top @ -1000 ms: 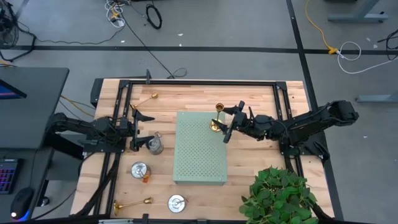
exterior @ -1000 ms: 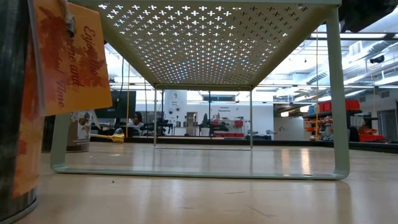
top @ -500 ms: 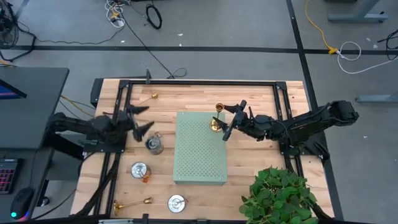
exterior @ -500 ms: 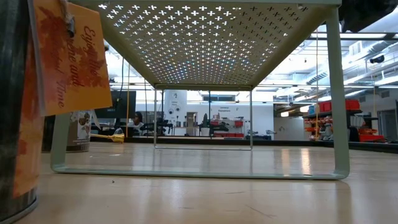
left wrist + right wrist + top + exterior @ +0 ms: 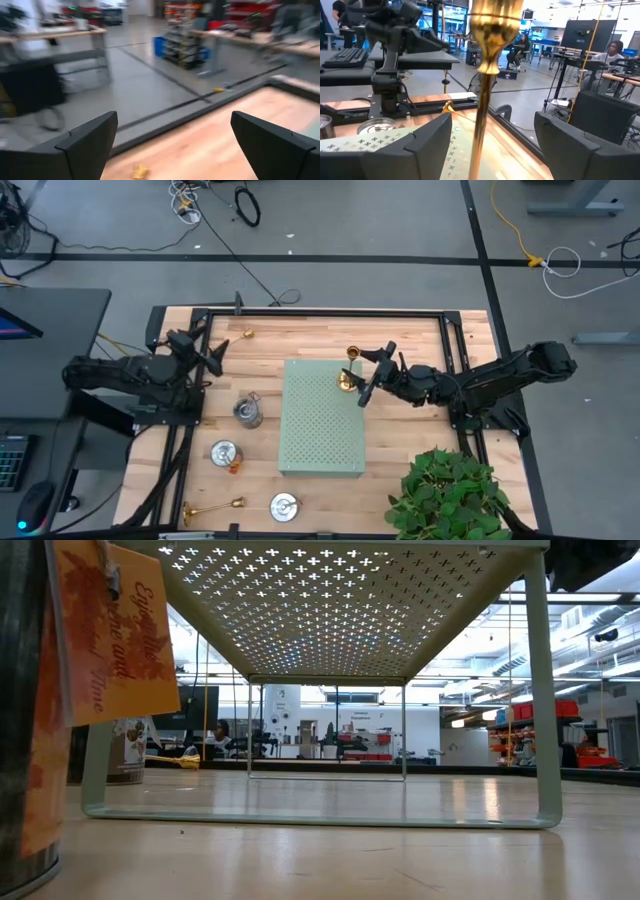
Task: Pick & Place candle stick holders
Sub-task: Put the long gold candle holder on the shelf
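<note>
A tall gold candle stick holder (image 5: 348, 378) stands upright by its round base on the far right corner of the pale green perforated board (image 5: 320, 430). My right gripper (image 5: 369, 374) is open at the holder's right. In the right wrist view (image 5: 500, 150) its fingers stand apart on either side of the stem (image 5: 482, 105), touching nothing. My left gripper (image 5: 207, 352) is open and empty, raised near the table's far left. A silver holder (image 5: 248, 411) stands on the table left of the board. Two more silver holders (image 5: 225, 452) (image 5: 284, 505) stand nearer the front. A gold holder (image 5: 212, 506) lies at the front left, and a small gold one (image 5: 245, 335) lies at the far left.
A green potted plant (image 5: 450, 495) stands at the table's front right corner. A black frame rail (image 5: 320, 313) runs along the table's far edge and sides. In the low view the board (image 5: 340, 600) spans overhead on thin legs, and a tin with an orange tag (image 5: 110, 630) stands at the left.
My left gripper has drawn back from beside the silver holder left of the board, going toward the table's far left and turning to face the far edge. It has stayed open. The silver holder has kept its place. My right gripper has kept still.
</note>
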Robot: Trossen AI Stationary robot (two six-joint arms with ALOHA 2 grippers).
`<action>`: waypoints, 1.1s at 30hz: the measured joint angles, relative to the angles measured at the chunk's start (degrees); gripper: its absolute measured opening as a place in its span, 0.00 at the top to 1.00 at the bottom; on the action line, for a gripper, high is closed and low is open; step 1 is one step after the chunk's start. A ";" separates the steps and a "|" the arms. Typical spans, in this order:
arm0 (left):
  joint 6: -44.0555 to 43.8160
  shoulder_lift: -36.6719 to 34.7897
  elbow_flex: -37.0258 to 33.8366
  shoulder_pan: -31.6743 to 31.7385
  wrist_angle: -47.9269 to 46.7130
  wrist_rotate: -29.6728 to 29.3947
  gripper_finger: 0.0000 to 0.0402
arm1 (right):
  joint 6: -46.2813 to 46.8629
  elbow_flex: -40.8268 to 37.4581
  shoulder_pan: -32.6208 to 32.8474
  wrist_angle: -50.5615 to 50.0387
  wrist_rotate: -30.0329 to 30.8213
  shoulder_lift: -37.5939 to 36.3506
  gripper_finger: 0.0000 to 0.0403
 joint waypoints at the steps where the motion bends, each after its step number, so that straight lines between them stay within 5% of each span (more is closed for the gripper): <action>1: 0.38 1.40 0.98 1.20 -1.07 -0.78 0.01 | 0.00 0.00 0.19 -0.09 0.00 0.00 0.28; 7: 0.05 8.15 6.42 11.97 -7.62 3.26 0.01 | -0.50 0.02 1.74 -0.37 0.00 0.00 0.28; 24: 18.72 27.57 12.18 50.37 -12.18 39.45 0.01 | -1.75 0.02 6.69 -1.13 0.17 0.00 0.28; 28: 23.90 33.67 12.18 56.52 -12.47 48.26 0.01 | -1.75 0.02 7.73 -1.16 0.13 0.00 0.28; 33: 28.80 40.96 12.18 60.41 -13.58 52.01 0.01 | -1.69 0.02 8.70 -1.16 0.09 0.00 0.28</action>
